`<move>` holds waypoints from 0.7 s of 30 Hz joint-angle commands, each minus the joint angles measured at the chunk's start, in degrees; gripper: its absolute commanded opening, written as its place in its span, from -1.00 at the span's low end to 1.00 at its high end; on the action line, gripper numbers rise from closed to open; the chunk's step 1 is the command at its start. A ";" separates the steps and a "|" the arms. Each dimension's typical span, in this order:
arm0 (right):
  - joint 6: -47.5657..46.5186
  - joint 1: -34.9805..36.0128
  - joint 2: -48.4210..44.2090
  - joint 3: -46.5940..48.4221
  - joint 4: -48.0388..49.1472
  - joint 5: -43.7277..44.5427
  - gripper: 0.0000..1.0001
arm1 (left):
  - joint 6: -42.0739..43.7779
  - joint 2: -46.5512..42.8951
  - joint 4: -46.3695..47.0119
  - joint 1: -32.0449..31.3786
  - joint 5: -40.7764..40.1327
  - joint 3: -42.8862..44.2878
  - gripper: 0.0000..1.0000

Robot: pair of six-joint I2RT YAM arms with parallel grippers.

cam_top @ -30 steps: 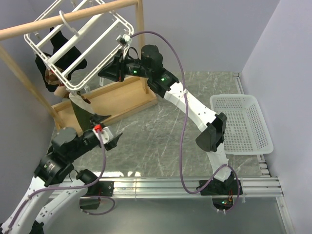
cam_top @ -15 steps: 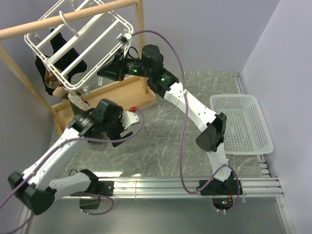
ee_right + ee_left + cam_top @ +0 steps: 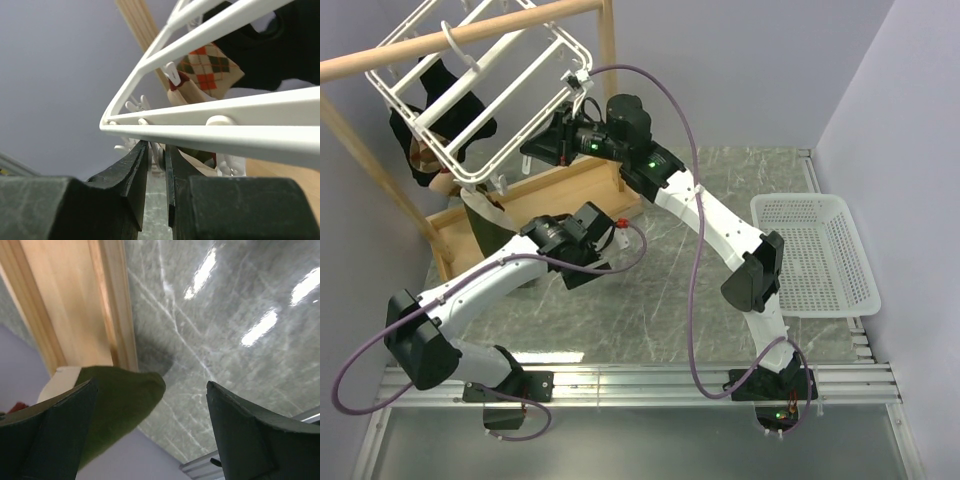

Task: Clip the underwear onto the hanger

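Left gripper point(image 3: 151, 385): jaws wide apart, empty, low over the table point(image 3: 225, 340) beside the wooden stand point(image 3: 75, 305). Right gripper point(image 3: 156, 147): jaws pressed on a white clip point(image 3: 158, 156) under the hanger point(image 3: 225, 132). The underwear point(image 3: 120, 400) hangs far left, below the hanger, just beside the left gripper.

White mesh basket point(image 3: 817, 258) rests on marble table point(image 3: 650, 310), well apart from wooden stand point(image 3: 520, 21).

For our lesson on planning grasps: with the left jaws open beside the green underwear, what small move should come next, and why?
Probably ease the left gripper toward the underwear and close: its jaws stand wide open, the cloth's edge only partly between them, while the right gripper pinches a clip on the hanger.
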 commanded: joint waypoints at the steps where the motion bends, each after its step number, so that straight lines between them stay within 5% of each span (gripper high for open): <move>1: -0.42 0.94 -3.85 -0.40 0.00 9.23 -1.00 | -2.65 -1.76 0.36 -2.23 -5.57 -2.07 0.90; 10: -2.35 3.40 -6.05 -2.17 -0.09 18.37 -1.00 | -3.97 -7.22 5.46 -6.37 -3.63 -8.58 0.87; 21: -4.29 5.15 -6.23 -1.64 -2.11 25.85 -1.00 | 2.44 -4.06 3.01 -6.81 -13.65 -9.90 0.99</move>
